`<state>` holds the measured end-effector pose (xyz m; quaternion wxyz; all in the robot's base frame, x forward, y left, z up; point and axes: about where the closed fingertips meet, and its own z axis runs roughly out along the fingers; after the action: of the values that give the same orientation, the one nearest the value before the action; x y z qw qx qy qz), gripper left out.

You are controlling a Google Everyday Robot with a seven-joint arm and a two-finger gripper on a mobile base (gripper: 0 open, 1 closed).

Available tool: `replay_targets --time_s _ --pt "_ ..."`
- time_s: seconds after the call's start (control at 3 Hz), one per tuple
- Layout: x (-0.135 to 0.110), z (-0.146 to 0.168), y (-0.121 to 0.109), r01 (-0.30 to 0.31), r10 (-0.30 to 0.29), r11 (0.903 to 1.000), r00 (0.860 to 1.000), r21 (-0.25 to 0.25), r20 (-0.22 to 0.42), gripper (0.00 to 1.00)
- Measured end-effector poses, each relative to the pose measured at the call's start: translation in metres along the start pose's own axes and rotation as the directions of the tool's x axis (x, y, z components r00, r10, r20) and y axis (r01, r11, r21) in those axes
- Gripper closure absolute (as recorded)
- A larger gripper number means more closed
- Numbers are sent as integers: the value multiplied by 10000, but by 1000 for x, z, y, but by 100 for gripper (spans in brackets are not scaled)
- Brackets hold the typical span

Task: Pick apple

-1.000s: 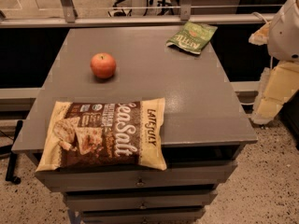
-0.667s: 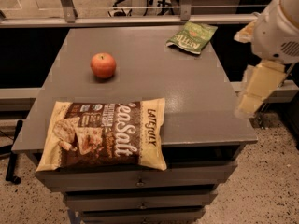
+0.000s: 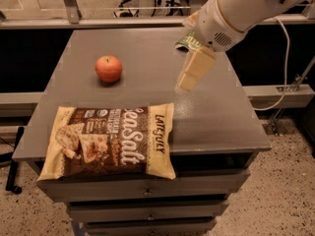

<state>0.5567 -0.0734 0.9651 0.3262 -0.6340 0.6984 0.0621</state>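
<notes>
The apple (image 3: 108,68) is small, round and orange-red, and stands on the grey table top (image 3: 221,117) at the left of its middle, towards the back. My gripper (image 3: 187,84) is cream-coloured and hangs from the white arm (image 3: 236,14) that reaches in from the upper right. It hovers above the table's middle right, well to the right of the apple and slightly nearer the front. It holds nothing that I can see.
A large brown and yellow chip bag (image 3: 110,140) lies flat at the front left, overhanging the front edge. A green bag (image 3: 185,41) lies at the back right, mostly hidden behind the arm. Drawers (image 3: 147,211) sit under the table top.
The arm has swung in from the right edge of the view and leftwards over the table, so the gripper is now nearer the apple. The apple and bags have not moved.
</notes>
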Motion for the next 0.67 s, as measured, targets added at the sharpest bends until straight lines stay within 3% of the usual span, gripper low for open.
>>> replay_targets --time_s 0.33,0.67 --pt "0 0 0 0 0 10000 10000 0 0 0" --pt "-6 12 -3 -250 243 9996 9985 139 481 0"
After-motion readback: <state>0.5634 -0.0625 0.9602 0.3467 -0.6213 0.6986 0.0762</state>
